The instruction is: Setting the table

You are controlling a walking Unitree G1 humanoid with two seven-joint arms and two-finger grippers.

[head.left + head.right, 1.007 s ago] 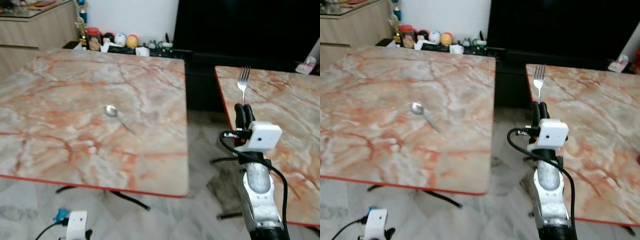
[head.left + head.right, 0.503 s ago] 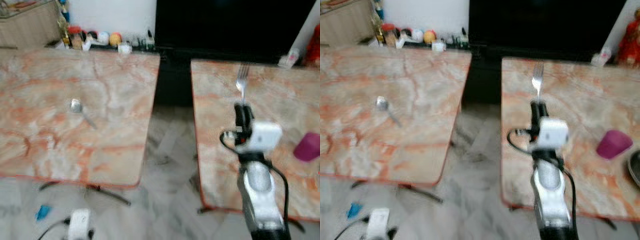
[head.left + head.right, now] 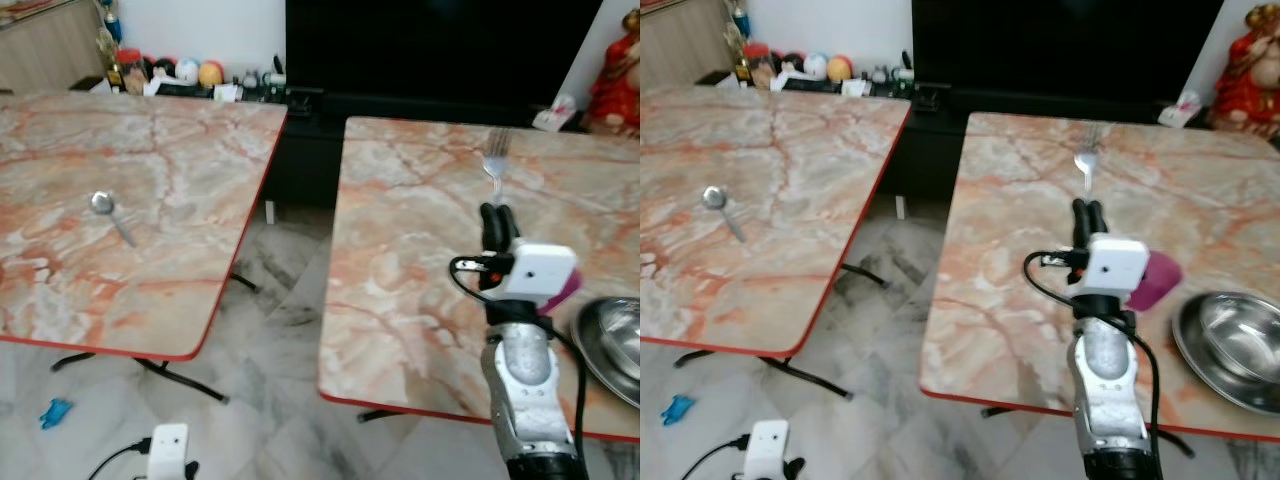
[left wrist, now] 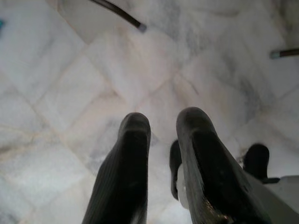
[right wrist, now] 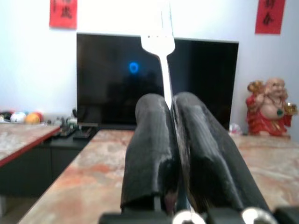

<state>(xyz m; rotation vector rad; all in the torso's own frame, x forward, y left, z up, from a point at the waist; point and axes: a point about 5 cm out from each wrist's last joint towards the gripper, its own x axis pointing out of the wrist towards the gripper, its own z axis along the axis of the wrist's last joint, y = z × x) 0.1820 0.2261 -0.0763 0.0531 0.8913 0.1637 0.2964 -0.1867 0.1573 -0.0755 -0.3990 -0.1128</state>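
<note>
The right claw [image 3: 497, 212] is clamped tight on the handle of a fork [image 3: 495, 162], holding it with the tines forward and tilted a little up, above the right-hand marble desk [image 3: 410, 240]. Near it on that desk lie a purple cup [image 3: 1153, 279], partly behind the wrist camera, and a steel bowl [image 3: 1230, 345] at the right edge. The left claw [image 4: 161, 135] hangs low over the tiled floor [image 4: 70, 74] with fingers slightly apart and empty, while a spoon [image 3: 108, 211] lies on the left desk [image 3: 150, 140], well apart.

Silver fork [image 5: 160, 51] tilted a little up, tines forward, handle pinched between the closed fingers of the right claw [image 3: 497, 218], above the right worktop [image 3: 410, 250]. Silver spoon [image 3: 108, 212] lies flat on the left worktop [image 3: 170, 170], bowl away from robot.
</note>
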